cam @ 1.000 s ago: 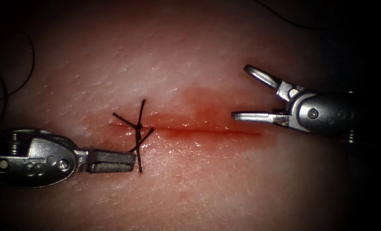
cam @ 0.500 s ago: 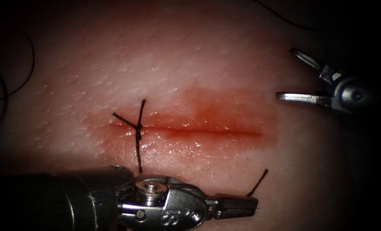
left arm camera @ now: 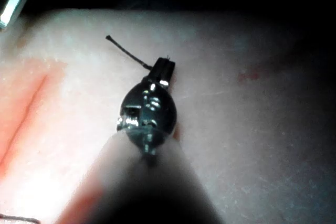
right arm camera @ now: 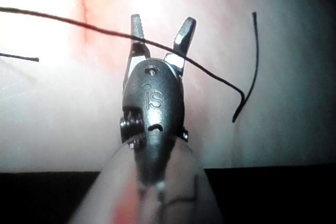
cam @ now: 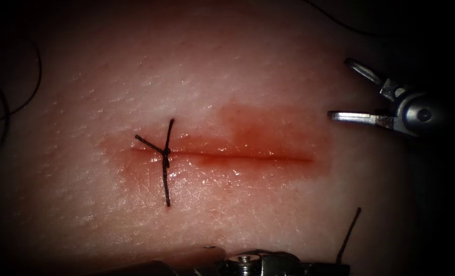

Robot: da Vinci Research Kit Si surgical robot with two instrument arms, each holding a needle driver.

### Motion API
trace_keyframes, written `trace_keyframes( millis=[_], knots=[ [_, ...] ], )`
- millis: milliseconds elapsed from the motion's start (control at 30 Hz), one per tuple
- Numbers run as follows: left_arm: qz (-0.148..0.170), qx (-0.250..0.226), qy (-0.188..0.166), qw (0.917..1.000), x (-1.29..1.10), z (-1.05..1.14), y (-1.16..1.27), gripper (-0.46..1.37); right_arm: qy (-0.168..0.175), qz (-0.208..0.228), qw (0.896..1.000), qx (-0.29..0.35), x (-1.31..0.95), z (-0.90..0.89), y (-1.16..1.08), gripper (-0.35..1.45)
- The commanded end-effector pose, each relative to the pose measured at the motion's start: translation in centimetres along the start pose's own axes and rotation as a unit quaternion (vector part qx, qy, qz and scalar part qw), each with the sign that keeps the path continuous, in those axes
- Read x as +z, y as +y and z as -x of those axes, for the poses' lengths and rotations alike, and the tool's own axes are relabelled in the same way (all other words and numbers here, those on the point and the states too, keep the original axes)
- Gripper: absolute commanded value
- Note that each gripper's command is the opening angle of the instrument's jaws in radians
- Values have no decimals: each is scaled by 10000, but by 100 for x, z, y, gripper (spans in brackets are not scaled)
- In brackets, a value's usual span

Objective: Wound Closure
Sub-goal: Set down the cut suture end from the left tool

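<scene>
The tissue [cam: 237, 66] has a horizontal cut [cam: 237, 156]. A tied stitch [cam: 165, 152] with short trimmed tails crosses the cut near its left end. Below the cut, at its right, my left tool [cam: 340, 267] is shut on a short cut piece of thread [cam: 348, 232] that sticks up from its jaws. The left wrist view shows the same closed jaws [left arm camera: 164, 66] pinching that piece [left arm camera: 126, 51]. My right tool [cam: 340, 88] stands open past the cut's right end and holds nothing. A long thread [right arm camera: 79, 24] runs across in front of its open jaws [right arm camera: 161, 24].
Red fluid [cam: 248, 128] stains the tissue around the cut. Loose loops of thread [cam: 5, 102] lie over the tissue at the far left. Another strand [cam: 340, 21] curves at the upper right. A short thread end [right arm camera: 21, 56] lies on the tissue.
My left tool left the stitch with a cut tail in its jaws and carried it down and to the right. My right tool drew back up and right, staying open.
</scene>
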Motion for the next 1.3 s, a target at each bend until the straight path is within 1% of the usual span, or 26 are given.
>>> trace_keyframes(
  millis=[33, 67, 100, 133, 200, 333, 567, 667, 700, 767, 833, 933, 1000, 1033, 1100, 1200, 1267, 1300],
  knots=[
    [43, -111, -11, 9999, 1, 3, 0, -23, 2, -21, 10000, -12, 1, 0, -1, 133],
    [4, -133, -23, 9999, 1, 5, 0, -22, 2, -16, 10000, -17, 2, 1, -2, 133],
    [-78, -184, -46, 9998, 0, 7, -1, -13, 1, -11, 10000, -20, 2, 1, -3, 133],
    [-150, -295, -61, 9994, -2, 8, -1, 14, -2, -2, 10000, -25, 4, 1, -5, 134],
    [-205, -379, -72, 9990, -6, 9, -1, 23, -4, 7, 10000, -30, 6, 1, -7, 135],
    [-192, -468, -191, 9985, -16, 11, 1, 23, 1, 38, 10000, -40, 9, 1, -11, 137],
    [-212, -484, -791, 9955, -37, 15, 8, 30, 2, 49, 10000, -54, 10, 2, -16, 139],
    [-256, -484, -1005, 9934, -44, 16, 10, 38, 3, 52, 10000, -58, 10, 2, -17, 139],
    [-293, -519, -1089, 9923, -48, 15, 9, 48, 2, 54, 10000, -59, 11, 2, -17, 139],
    [-334, -477, -1106, 9922, -54, 12, 8, 53, 2, 57, 10000, -62, 11, 2, -18, 139],
    [-365, -411, -1125, 9921, -60, 9, 6, 62, 2, 60, 10000, -66, 11, 3, -19, 140],
    [-378, -370, -1138, 9921, -69, 4, 1, 81, 2, 65, 10000, -70, 12, 3, -21, 141],
    [-374, -345, -1143, 9921, -75, 1, -3, 88, 2, 68, 10000, -72, 12, 2, -22, 141],
    [-371, -339, -1145, 9921, -79, -2, -6, 97, 0, 71, 9999, -73, 13, 2, -22, 142],
    [-392, -305, -1159, 9920, -85, -5, -10, 99, -1, 74, 9999, -74, 13, 2, -23, 142],
    [-425, -244, -1183, 9918, -92, -7, -14, 96, -3, 79, 9999, -76, 14, 2, -24, 143],
    [-424, -206, -1211, 9915, -99, -7, -15, 91, -3, 80, 9999, -76, 15, 2, -24, 143],
    [-424, -206, -1211, 9915, -99, -7, -15, 91, -3, 80, 9999, -76, 15, 2, -24, 143]
  ],
)
